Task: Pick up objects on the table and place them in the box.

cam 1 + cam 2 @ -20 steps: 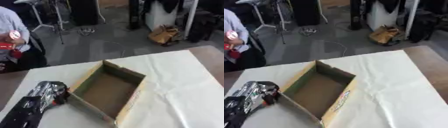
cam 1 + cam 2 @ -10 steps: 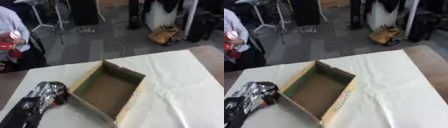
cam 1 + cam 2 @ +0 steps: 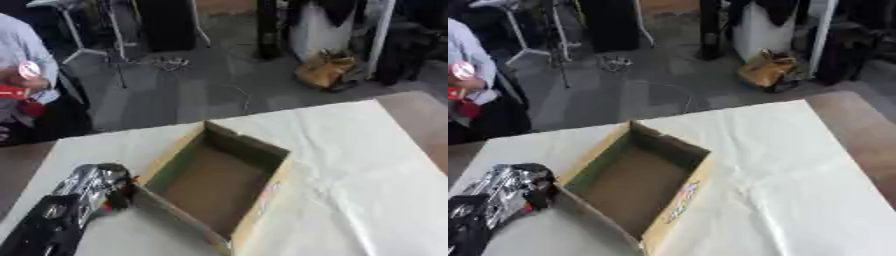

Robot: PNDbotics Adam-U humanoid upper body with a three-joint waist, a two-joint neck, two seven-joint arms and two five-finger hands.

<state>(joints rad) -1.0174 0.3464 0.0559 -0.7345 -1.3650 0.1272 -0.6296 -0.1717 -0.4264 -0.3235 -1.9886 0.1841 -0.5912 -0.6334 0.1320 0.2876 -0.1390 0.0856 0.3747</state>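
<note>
The robot's left hand (image 3: 92, 187) rests at the lower left of the table, its fingers curled together with nothing visible in their grasp, just beside the near left wall of the cardboard box (image 3: 259, 148). The open box sits askew near the middle of the white tablecloth (image 3: 350, 150), its brown floor bare. The right hand appears in neither view.

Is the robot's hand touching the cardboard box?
Cannot tell. In the left eye view the left hand lies right against the near-left wall of the box, but no view shows plain contact or a gap.
</note>
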